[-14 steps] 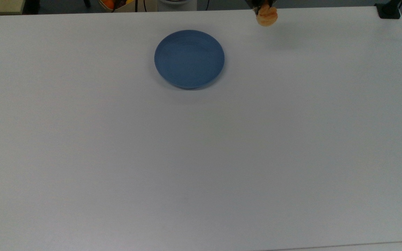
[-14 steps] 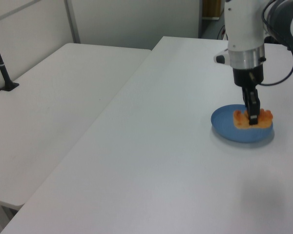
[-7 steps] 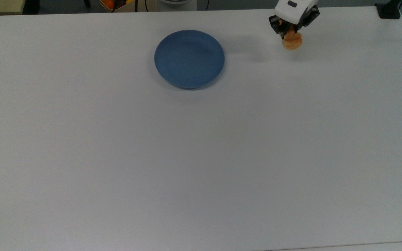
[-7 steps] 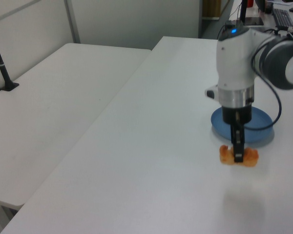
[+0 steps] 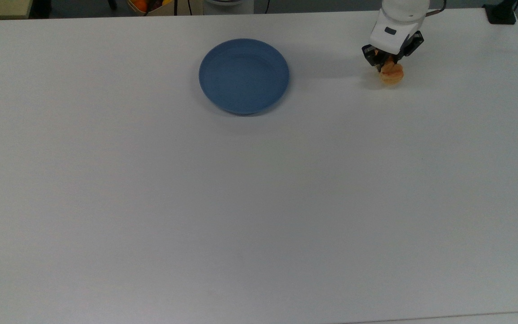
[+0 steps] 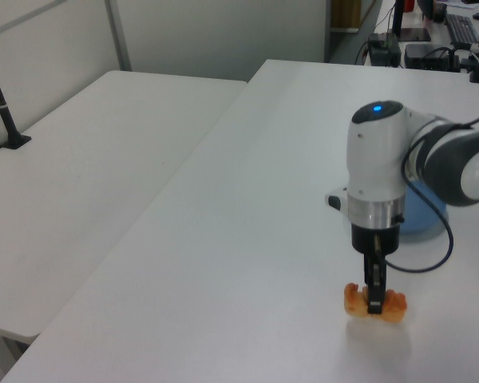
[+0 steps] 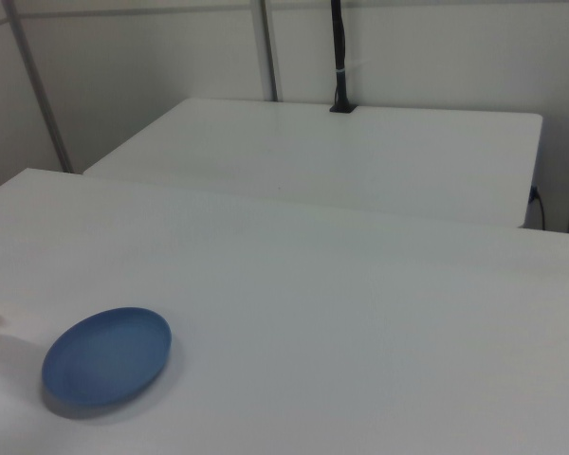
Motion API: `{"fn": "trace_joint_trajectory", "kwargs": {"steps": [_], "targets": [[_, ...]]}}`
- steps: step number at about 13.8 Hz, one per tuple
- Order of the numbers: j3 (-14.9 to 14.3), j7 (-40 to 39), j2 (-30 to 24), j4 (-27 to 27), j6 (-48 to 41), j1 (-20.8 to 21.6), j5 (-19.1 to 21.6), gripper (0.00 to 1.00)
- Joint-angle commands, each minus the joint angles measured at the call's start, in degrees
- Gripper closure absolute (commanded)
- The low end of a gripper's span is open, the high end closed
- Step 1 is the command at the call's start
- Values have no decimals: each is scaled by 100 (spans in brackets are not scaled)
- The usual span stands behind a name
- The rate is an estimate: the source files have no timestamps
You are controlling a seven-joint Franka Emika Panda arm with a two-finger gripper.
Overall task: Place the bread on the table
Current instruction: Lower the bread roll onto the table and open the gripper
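While the gripper (image 6: 375, 307) pinched the bread (image 6: 374, 304) between its fingers, the bread sat low at the table (image 6: 247, 239), well apart from the blue plate (image 5: 244, 75).

The arm reaches in over the tabletop (image 5: 259, 202) near its far right corner in the top view, its white wrist section upright and pointing straight down. A blue light glows on top of that section in the left view, and a dark cable loops beside it. The hand (image 6: 374, 306) hangs vertical below a silver collar, its two dark fingers (image 6: 375, 281) closed on the bread (image 6: 374, 304), low at the tabletop surface.
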Motion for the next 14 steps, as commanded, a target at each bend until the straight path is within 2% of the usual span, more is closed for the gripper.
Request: {"fn": "trace_joint_trajectory", "kwargs": {"steps": [1, 3, 4, 6, 7, 10, 14], "targets": [[-48, 433, 292, -13, 407, 194, -419, 68], [-48, 443, 345, 5, 425, 203, -438, 63], [-48, 443, 345, 5, 425, 203, -438, 51], [-48, 443, 327, 14, 381, 186, -438, 8], [-48, 451, 310, 14, 329, 160, -438, 0], [-48, 460, 205, 31, 144, 124, -438, 0], [-48, 425, -496, 101, -583, -147, -438, 0]]}}
